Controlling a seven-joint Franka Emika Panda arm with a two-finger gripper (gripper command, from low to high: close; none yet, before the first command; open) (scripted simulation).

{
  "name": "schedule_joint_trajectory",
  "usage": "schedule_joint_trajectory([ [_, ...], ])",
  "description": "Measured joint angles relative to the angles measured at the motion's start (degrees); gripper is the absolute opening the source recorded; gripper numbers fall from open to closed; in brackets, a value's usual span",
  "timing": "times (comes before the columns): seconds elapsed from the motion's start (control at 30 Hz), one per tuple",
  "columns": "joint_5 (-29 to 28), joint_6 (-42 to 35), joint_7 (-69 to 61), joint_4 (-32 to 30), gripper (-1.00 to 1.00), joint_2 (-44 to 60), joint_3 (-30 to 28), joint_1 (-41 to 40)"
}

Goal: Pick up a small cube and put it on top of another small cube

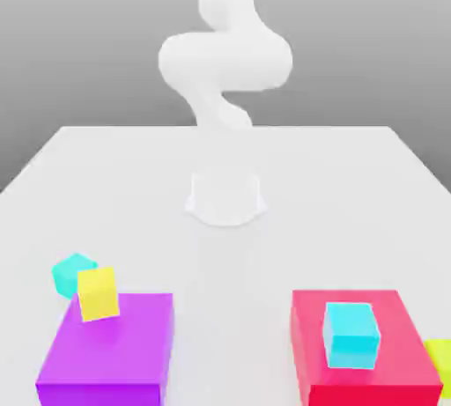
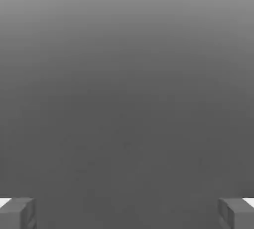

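Gripper Standing Wide as Cubes Are Resting Below

The gripper (image 2: 127, 214) is holding its fingers well apart, with nothing between them. Above the pale table (image 1: 225, 263), the white arm (image 1: 225, 61) is rising from its base (image 1: 225, 200) and bending on its way up, out through the top of the exterior view.

Nearer me, two blocks are lying flat on the table. On the exterior view's left, the yellow cube (image 1: 98, 294) is sitting on the purple block (image 1: 110, 351), toward its far edge. A teal cube (image 1: 70, 276) is resting just behind that block, partly hidden by the yellow one.

On the exterior view's right, a cyan cube (image 1: 351, 335) is sitting on top of the red block (image 1: 388, 387). The lime cube (image 1: 440, 365) is lying just beside the red block, on its outer side, and the picture's edge is cutting it off.
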Motion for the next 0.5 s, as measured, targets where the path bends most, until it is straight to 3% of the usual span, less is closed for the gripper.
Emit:
schedule_joint_trajectory([
  [0.5, 6.6, 7.9, -30.6, 1.9, 0.00, 31.6, -0.3, 16.0],
])
